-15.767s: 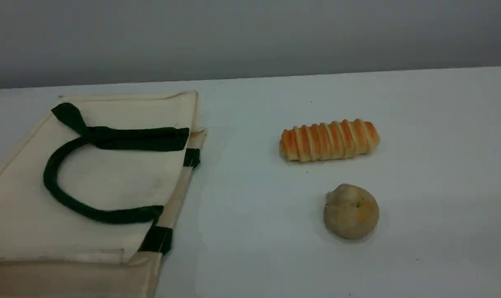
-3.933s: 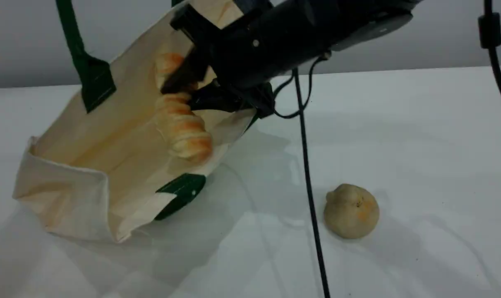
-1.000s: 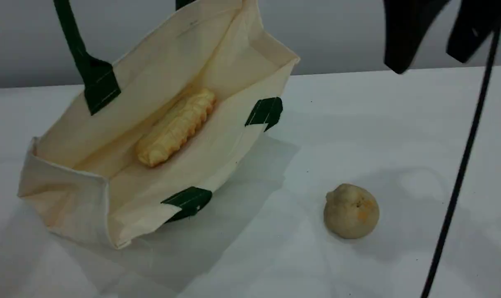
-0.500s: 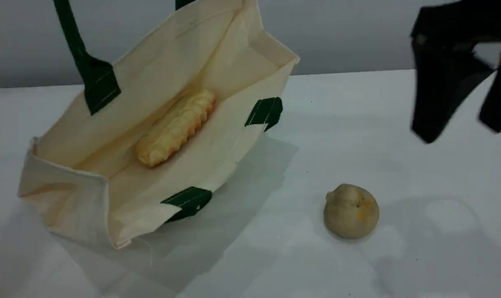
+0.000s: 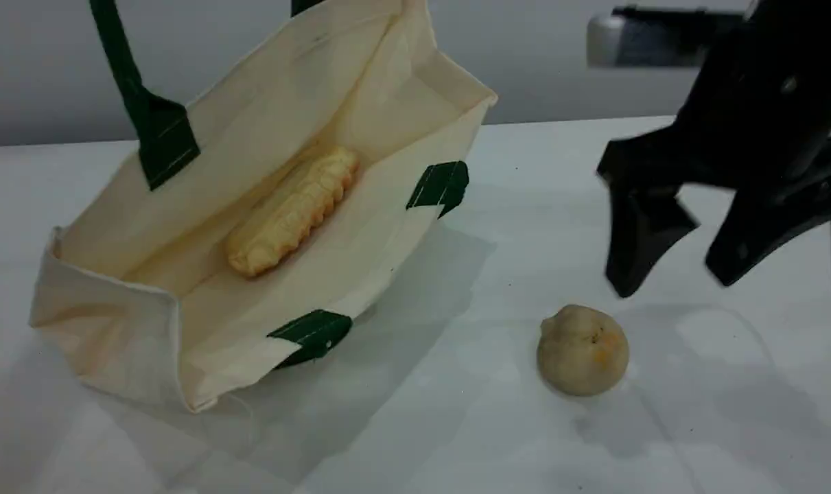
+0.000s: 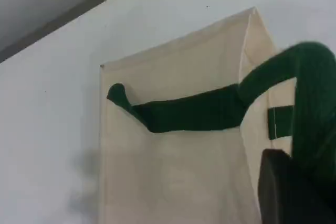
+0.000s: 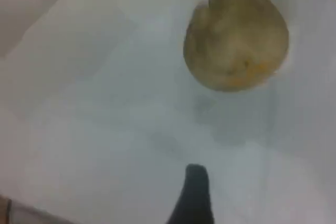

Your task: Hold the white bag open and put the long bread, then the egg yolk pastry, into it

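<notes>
Now, at the left, the left gripper (image 6: 294, 192) is staying clenched on the dark green handle (image 6: 315, 93), its fingers pinching the strap and hauling it up past the top of the scene view, so the white bag (image 5: 264, 116) is standing tilted on the counter (image 5: 456, 425) with its mouth gaping toward the camera. Inside it, the long bread (image 5: 293, 210) is lying slantwise along the bottom fold, resting where it was a moment ago, which is telling me the first half of the job is done. Moving right, the egg yolk pastry (image 5: 582, 350) is sitting untouched on the bare counter, well apart from the bag. What is changing is at the far right: the right gripper (image 5: 672, 283), which was hanging high near the top edge a second back, is dropping down toward the pastry, its fingers spread wide and carrying nothing. It is hovering just up and to the right of the pastry in the scene view, not touching it; in the right wrist view the pastry is sitting high in the picture, ahead of the gripper's tip. I am judging that the second pick is beginning, with a further descent needed to straddle the round ball. As for writing, no brand, label or lettering is showing anywhere on the bag or the food
</notes>
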{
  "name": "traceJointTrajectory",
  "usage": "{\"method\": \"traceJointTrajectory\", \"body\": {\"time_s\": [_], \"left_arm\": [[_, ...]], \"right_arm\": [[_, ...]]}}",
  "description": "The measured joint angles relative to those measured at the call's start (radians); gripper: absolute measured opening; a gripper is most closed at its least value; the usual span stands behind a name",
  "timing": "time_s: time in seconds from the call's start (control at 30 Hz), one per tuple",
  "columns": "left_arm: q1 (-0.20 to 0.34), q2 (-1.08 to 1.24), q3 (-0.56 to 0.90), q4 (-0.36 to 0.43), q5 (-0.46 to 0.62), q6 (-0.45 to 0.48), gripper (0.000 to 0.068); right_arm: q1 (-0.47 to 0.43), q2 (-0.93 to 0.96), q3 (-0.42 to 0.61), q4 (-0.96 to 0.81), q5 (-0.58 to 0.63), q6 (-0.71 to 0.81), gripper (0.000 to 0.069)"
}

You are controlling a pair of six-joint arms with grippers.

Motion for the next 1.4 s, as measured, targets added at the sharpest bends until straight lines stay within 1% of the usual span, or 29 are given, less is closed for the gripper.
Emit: {"method": "traceJointTrajectory", "body": {"time_s": [0.13, 0.3, 0.67, 0.9, 1.13, 1.4], "left_arm": [[0.0, 0.0, 0.0, 0.0, 0.0, 0.0, 0.0074], [0.0, 0.0, 0.0, 0.0, 0.0, 0.0, 0.0074], [0.0, 0.0, 0.0, 0.0, 0.0, -0.002, 0.0074], [0.0, 0.0, 0.0, 0.0, 0.0, -0.002, 0.0074], [0.0, 0.0, 0.0, 0.0, 0.0, -0.003, 0.0074], [0.0, 0.0, 0.0, 0.001, 0.0, -0.003, 0.0074]], "right_arm": [[0.0, 0.07, 0.0, 0.049, -0.066, -0.032, 0.0582], [0.0, 0.137, -0.001, 0.055, -0.157, -0.048, 0.0582], [0.0, 0.197, -0.002, 0.078, -0.283, -0.052, 0.0582], [0.0, 0.209, -0.003, 0.111, -0.319, -0.061, 0.0582], [0.0, 0.214, -0.003, 0.149, -0.324, -0.091, 0.0582], [0.001, 0.261, -0.012, 0.175, -0.329, -0.105, 0.0582]]}}
